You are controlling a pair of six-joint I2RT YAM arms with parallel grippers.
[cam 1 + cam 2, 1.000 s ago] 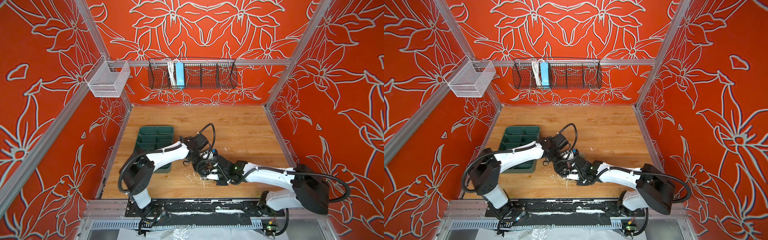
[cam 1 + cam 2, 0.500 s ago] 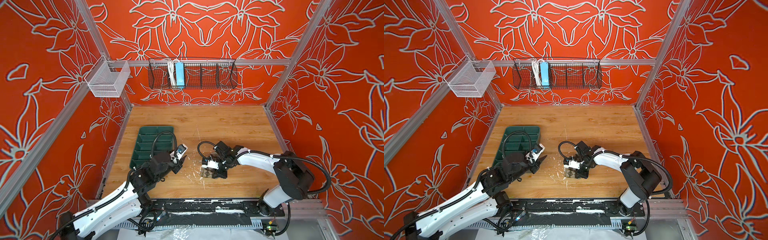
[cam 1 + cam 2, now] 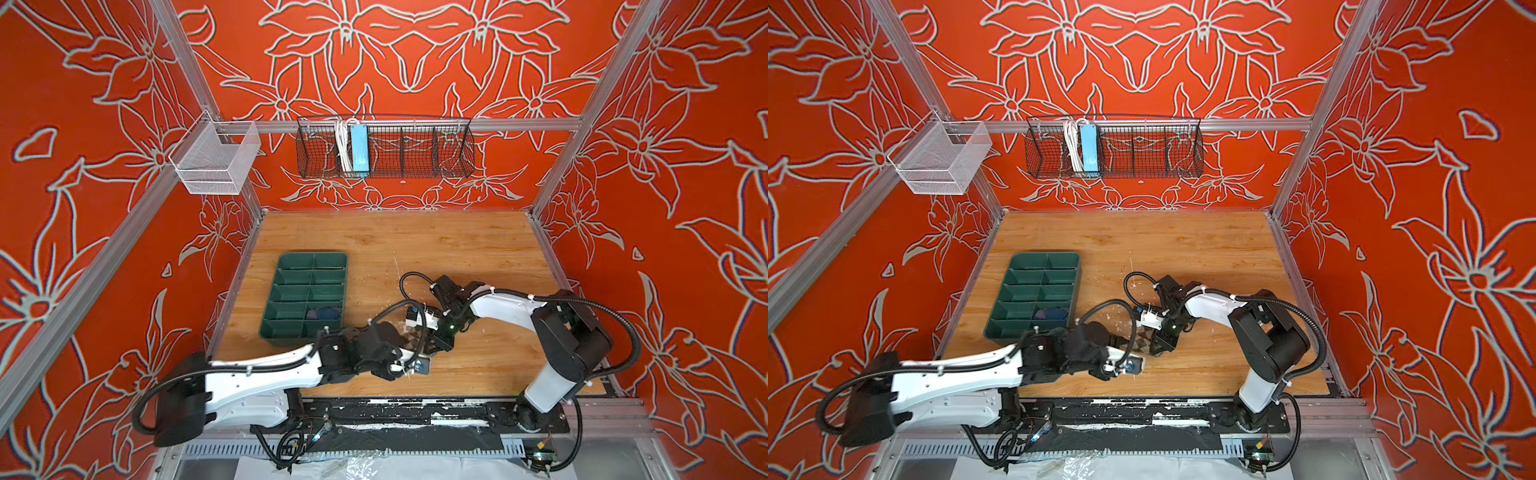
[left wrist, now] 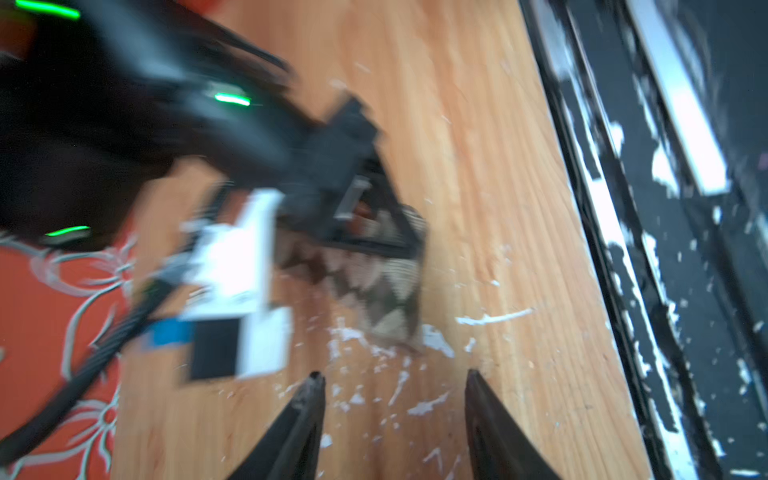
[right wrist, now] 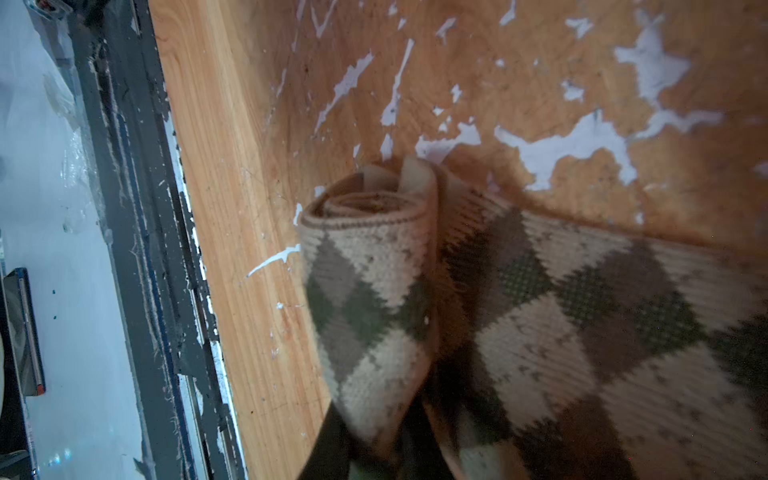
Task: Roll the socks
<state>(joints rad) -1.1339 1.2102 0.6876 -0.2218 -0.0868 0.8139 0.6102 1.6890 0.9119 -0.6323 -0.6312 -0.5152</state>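
Beige argyle sock (image 5: pixel 374 291) lay half-rolled on the tabletop (image 5: pixel 540 75), your right end effector (image 5: pixel 382 444) clamped on it, your left end effector (image 4: pixel 392 386) part-open, empty, nearby. Purple sock (image 3: pixel 328 311) seemingly sat in the tray (image 3: pixel 286 337).

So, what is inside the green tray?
One compartment of the green tray holds a dark blue-purple bundle, probably the rolled sock. The other compartments look empty; the left arm covers the nearest corner.

Green tray (image 3: pixel 286 338) on wooden table (image 3: pixel 457 249); black wire basket (image 3: pixel 411 145) hangs behind
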